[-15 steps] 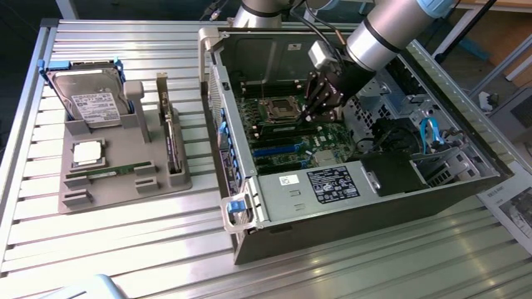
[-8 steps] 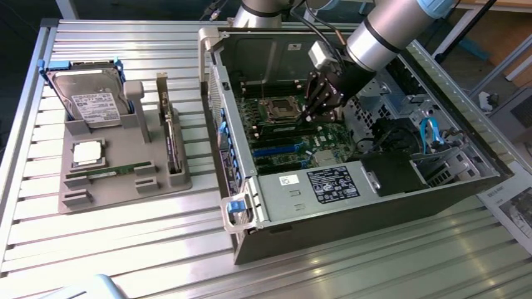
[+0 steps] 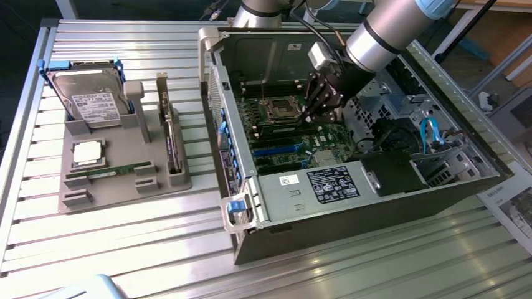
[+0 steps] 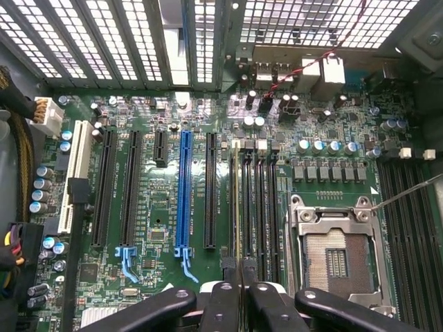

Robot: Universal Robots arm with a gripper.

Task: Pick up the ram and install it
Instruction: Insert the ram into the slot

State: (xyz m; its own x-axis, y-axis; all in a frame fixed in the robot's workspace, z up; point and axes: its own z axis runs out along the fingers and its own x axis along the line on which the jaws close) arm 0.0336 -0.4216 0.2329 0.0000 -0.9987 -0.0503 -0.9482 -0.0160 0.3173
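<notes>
From the exterior view, I have the arm reaching down into the open computer case (image 3: 332,185), which lies on the slatted metal table (image 3: 124,249). The gripper (image 3: 318,117) hangs low over the motherboard, just beside the processor socket (image 3: 281,111). From this angle I cannot make out what sits between the jaws. Well apart from the case, toward the exterior view's left, the grey tray (image 3: 158,180) holds a hard drive (image 3: 96,103), a square silver processor chip (image 3: 87,152) and an upright expansion card (image 3: 171,134). A second ram stick (image 3: 108,171) lies flat in its groove near the tray's front. In the wrist view, my two inner fingers (image 4: 221,304) are drawn in close and pinch the ram (image 4: 239,207). I see it edge-on as a thin greenish strip running away from the gripper (image 4: 239,287). It lines up with the bank of black memory slots (image 4: 259,207), between the long blue expansion slot (image 4: 184,197) and the empty socket (image 4: 336,259). Whether its lower edge already touches a slot, I cannot tell.
</notes>
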